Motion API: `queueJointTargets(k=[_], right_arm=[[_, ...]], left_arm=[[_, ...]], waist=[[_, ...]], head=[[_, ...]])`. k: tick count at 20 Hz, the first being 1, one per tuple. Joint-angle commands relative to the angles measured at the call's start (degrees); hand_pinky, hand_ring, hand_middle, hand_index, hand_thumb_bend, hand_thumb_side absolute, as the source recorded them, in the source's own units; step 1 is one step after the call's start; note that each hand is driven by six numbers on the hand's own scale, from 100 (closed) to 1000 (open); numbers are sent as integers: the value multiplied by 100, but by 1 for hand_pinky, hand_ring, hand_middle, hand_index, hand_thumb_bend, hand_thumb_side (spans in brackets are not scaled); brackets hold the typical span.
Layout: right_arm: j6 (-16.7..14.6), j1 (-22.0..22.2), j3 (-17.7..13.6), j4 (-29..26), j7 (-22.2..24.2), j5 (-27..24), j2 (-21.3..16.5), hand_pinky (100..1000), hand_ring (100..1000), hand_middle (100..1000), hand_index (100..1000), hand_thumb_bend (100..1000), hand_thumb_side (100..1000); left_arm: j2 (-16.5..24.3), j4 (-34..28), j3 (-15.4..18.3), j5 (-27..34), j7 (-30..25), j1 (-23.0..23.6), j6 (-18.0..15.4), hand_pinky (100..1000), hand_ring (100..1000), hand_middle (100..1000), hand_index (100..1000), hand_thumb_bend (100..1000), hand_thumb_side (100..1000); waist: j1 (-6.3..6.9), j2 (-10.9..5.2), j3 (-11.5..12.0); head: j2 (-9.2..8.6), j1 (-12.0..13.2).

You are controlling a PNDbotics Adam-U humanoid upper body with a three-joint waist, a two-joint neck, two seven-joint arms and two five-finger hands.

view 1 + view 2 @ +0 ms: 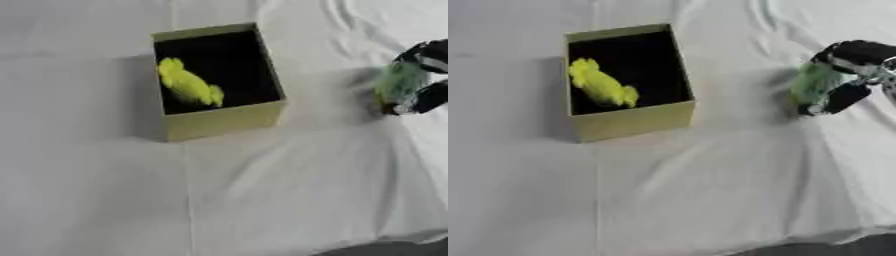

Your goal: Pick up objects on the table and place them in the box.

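Right robot hand (843, 75) sits at the right edge of both views, its dark fingers and thumb curled around a pale green object (815, 82) that is blurred, so I can say only its colour and a roughly upright, oblong form. Whether the object has left the bench (710, 190), which is draped in a white, wrinkled cloth, I cannot tell; a soft shadow lies on the cloth just to its left.

What the coming move turns on is the direction to the box (632, 120). This open olive-green box with a dark interior stands well apart from the robot hand, to the hand's left and at about the same depth on the bench. It is roughly square, tilted a little, so the nearest wall to the robot hand is the right side. A carry toward the left, high enough to pass over that wall, looks like the step in hand.

One yellow object (601, 87) already lies inside, against the left wall, leaving the right half of the interior free. No left robot hand shows in either view.
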Motion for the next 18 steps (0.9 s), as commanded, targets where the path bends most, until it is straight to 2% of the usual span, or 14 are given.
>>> queueJointTargets(k=[1, 2, 3, 5, 12, 18], right_arm=[[10, -23, -109, -168, -146, -210, -156, 688, 686, 497, 672, 267, 191], [30, -12, -122, -225, -160, -301, -161, 684, 680, 493, 668, 239, 170], [51, 2, -139, -297, -152, -393, -169, 671, 665, 482, 654, 170, 100], [83, 34, -179, -473, -76, -576, -200, 664, 658, 481, 649, 140, 100], [262, 58, -414, -1136, 281, -1123, -366, 681, 682, 523, 699, 123, 100], [330, -62, -518, -1638, 420, -1325, -416, 682, 680, 521, 700, 100, 100]], left_arm=[[80, -85, 18, -3, -30, -58, 7, 545, 498, 612, 722, 157, 736], [80, -85, 20, -4, -35, -56, 10, 545, 497, 612, 722, 157, 735], [80, -85, 21, -5, -38, -55, 13, 545, 497, 612, 721, 157, 735], [84, -85, 25, -8, -41, -54, 14, 545, 497, 611, 721, 158, 734], [81, -85, 29, -8, -44, -34, 20, 545, 497, 611, 721, 161, 734], [76, -85, 28, -7, -44, -29, 20, 547, 498, 611, 722, 162, 732]], waist=[[-8, -88, 11], [-10, -90, 10], [-11, -94, -1], [-9, -101, -39], [-32, -147, -106], [-49, -196, -81]], head=[[-60, -18], [-59, -20], [-58, -21], [-57, -22], [-44, -6], [-39, -10]])
